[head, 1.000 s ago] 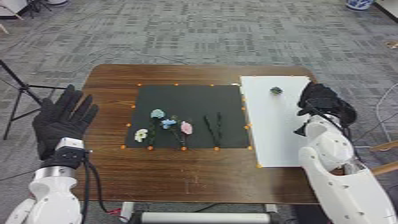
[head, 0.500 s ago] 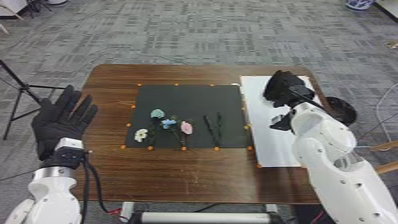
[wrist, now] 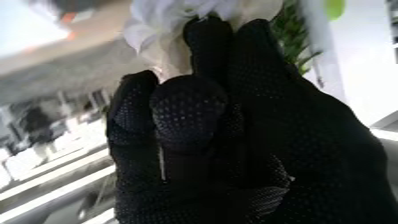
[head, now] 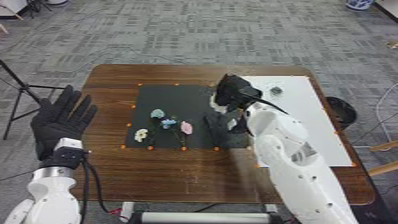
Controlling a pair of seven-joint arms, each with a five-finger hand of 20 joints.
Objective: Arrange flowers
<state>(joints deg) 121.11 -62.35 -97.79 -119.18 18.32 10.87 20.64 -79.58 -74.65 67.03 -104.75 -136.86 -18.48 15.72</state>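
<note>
The head view shows left robot hand (head: 60, 122) spread, right robot hand (head: 236, 92) above black mat (head: 185, 96); the right wrist view details its clamped white flower (wrist: 147, 31).

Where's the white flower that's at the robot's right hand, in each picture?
Head view: the white flower is right of the middle, against the left edge of the right hand, over the black mat.
Right wrist view: its white petals peek out past the glove's fingertips.
Match them by: the right hand's black glove, right beside the flower both times.
</note>
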